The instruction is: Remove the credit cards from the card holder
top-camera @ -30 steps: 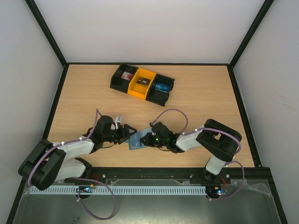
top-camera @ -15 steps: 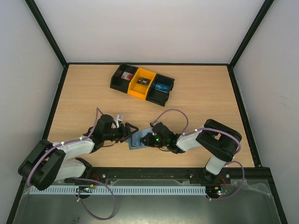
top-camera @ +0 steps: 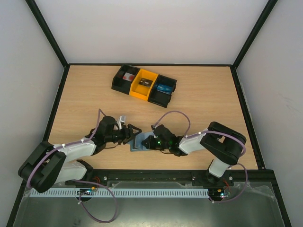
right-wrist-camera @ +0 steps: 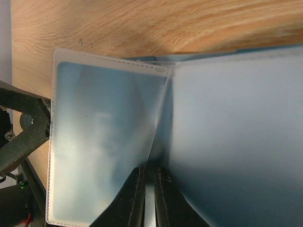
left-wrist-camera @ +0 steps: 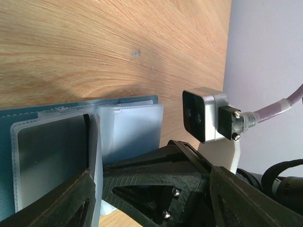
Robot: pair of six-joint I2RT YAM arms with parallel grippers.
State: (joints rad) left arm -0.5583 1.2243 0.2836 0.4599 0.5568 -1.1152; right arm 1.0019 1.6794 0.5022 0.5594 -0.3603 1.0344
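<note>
The slate-blue card holder (top-camera: 137, 144) lies open on the table between the arms, its clear inner sleeves (left-wrist-camera: 128, 127) showing. My right gripper (right-wrist-camera: 150, 182) reaches in from the right and is just opening at the fold between two sleeves (right-wrist-camera: 102, 137). My left gripper (top-camera: 133, 134) stands open at the holder's left edge. In the left wrist view its fingers (left-wrist-camera: 61, 201) straddle the right gripper's black finger (left-wrist-camera: 156, 182). A dark grey panel (left-wrist-camera: 52, 151) fills one sleeve; I cannot tell whether it is one of the credit cards.
A row of black and yellow tray compartments (top-camera: 144, 85) stands at the back middle, holding small items, one of them bright blue (top-camera: 164, 88). The right wrist camera (left-wrist-camera: 203, 116) hangs close in front of the left gripper. Black frame rails border the table.
My left gripper has crept right, up against the holder's left edge. The right gripper has begun to open in the sleeves, and the holder has shifted slightly left.
</note>
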